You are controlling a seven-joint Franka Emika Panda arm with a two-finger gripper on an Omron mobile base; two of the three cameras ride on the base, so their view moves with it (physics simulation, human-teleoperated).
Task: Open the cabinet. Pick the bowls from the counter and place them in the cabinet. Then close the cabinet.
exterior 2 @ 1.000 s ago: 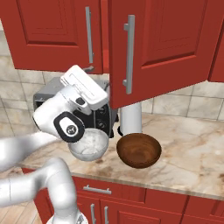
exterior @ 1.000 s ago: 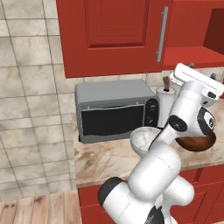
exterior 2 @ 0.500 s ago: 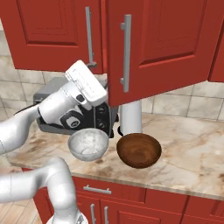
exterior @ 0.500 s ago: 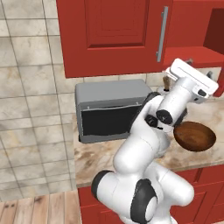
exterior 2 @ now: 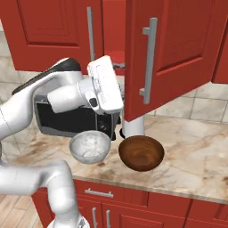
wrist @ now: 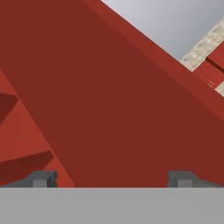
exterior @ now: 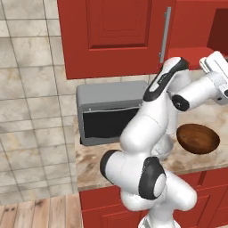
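The cabinet's right door (exterior 2: 178,53) stands swung open, its grey bar handle (exterior 2: 149,62) facing out; the left door (exterior 2: 49,31) is shut. My gripper (exterior 2: 117,67) sits at the gap between the doors, beside the open door's inner edge. In the hand view its fingertips (wrist: 41,178) stand wide apart and open, with nothing between them and red door panel (wrist: 109,100) close ahead. On the counter (exterior 2: 196,147) rest the marble bowl (exterior 2: 90,147) and the brown wood bowl (exterior 2: 141,152), side by side below my hand. The brown bowl (exterior: 198,139) lies right of my arm.
A grey microwave (exterior: 104,113) stands on the counter at the back left. A white cylinder (exterior 2: 133,127) stands behind the bowls, under the open door. Red base cabinets (exterior 2: 133,209) run below the counter edge. The red inner shelf (exterior: 187,51) shows past the left door.
The right cabinet door has swung much further open. My hand has moved right and up along the door's edge. The bowls have not moved.
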